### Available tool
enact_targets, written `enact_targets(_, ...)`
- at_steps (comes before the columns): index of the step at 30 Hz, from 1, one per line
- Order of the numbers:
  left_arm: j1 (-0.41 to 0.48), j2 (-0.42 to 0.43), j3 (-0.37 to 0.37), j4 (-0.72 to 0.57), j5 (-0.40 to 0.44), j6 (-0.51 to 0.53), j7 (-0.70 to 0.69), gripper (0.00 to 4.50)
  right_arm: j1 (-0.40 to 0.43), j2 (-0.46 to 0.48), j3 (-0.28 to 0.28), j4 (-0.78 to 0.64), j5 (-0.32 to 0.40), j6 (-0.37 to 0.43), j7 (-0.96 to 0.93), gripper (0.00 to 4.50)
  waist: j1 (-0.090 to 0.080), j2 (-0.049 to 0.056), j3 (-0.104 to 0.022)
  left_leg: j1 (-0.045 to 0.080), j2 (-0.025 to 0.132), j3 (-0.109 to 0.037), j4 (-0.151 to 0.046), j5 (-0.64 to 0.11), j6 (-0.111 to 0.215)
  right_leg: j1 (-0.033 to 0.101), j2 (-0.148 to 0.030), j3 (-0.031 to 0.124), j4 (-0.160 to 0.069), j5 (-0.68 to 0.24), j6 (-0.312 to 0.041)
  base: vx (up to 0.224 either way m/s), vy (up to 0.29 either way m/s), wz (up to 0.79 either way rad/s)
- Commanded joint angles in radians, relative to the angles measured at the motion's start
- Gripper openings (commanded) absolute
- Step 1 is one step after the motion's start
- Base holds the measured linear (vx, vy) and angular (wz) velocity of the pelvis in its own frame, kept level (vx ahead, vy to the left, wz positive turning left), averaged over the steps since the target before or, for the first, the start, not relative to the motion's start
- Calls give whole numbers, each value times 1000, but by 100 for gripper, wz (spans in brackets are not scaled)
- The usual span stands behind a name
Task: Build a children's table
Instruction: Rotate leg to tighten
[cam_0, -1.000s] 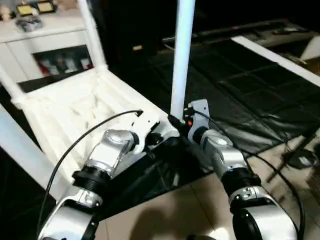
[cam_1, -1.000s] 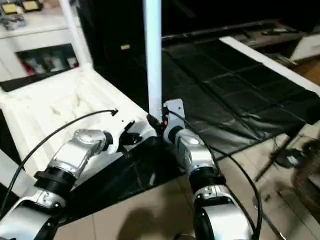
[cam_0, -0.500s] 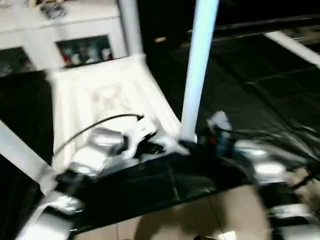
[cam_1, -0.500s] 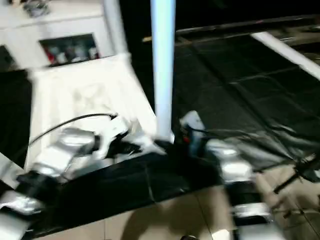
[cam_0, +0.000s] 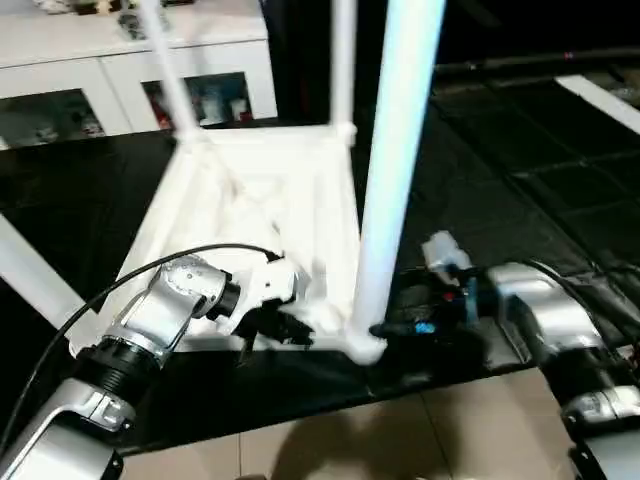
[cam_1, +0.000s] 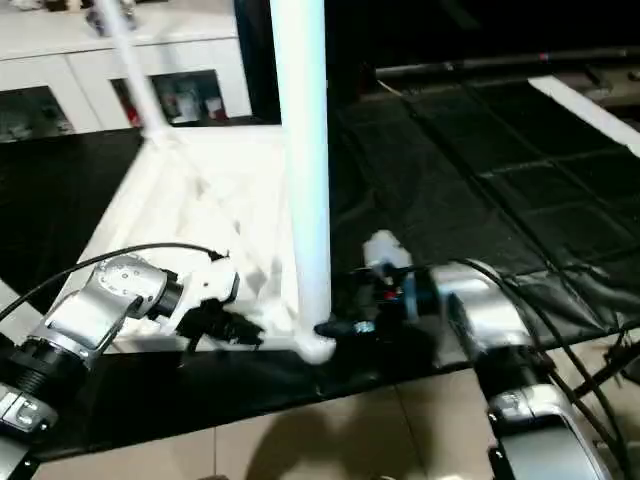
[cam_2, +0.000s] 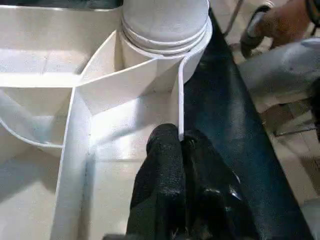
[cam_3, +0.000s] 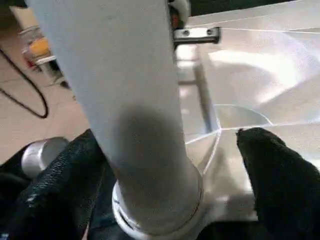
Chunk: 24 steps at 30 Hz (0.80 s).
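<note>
The children's table (cam_0: 260, 210) lies upside down on a black mat (cam_0: 520, 170), with its ribbed underside facing up. A long white leg (cam_0: 395, 170) stands straight up in the round socket at the table's near right corner. Two more legs stick up at the far corners, one on the far left (cam_0: 165, 60) and one on the far right (cam_0: 343, 60), and a fourth leg (cam_0: 30, 275) slants out at the near left corner. So all four legs look to be in place, and I think the job is nearly done; what may be left is checking each leg is tight and turning the table onto its feet. The left gripper (cam_2: 181, 145) is pinched tight on the thin wall of the table's near edge, just beside the near right socket. The right gripper (cam_3: 170, 165) has its black fingers (cam_3: 270, 165) spread wide on each side of the near right leg, not squeezing it. A white cabinet (cam_0: 120, 60) with glass doors stands behind the table. I cannot read any words or labels anywhere.
</note>
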<state>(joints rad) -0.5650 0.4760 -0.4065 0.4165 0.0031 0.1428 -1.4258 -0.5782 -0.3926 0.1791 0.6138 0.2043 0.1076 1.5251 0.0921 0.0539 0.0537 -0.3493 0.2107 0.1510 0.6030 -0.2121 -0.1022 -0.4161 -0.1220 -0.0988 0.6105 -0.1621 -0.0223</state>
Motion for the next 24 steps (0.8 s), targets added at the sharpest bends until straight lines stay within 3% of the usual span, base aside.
enact_targets(1,-14,5,-52,5,25,-17,-55,0,-24,12,18,23,-16,-11,19,410,-4,-19,-71,-6,9,20,-75,-156,80,61,-17,40,-64,-247,-233,0,0,0)
enact_targets(6,-20,2,-60,9,28,-29,-63,0,-39,24,42,37,-13,-9,51,367,-1,-22,-76,-12,7,22,-69,-97,102,65,-17,41,-55,-173,-251,0,0,0)
enact_targets(13,-17,3,-69,9,27,-40,-71,0,-49,19,57,57,-7,-17,83,297,1,-25,-73,-13,7,22,-71,-117,92,66,-19,41,-62,-237,-230,0,0,0)
enact_targets(18,-15,6,-73,8,27,-43,-75,0,-51,12,74,62,3,-12,89,250,1,-27,-75,-14,7,21,-69,-95,99,67,-17,40,-57,-197,-240,0,0,0)
enact_targets(24,-13,6,-80,11,26,-45,-74,0,-47,3,96,59,22,0,89,223,0,-27,-73,-13,8,22,-72,-120,88,66,-18,41,-62,-236,-227,0,0,0)
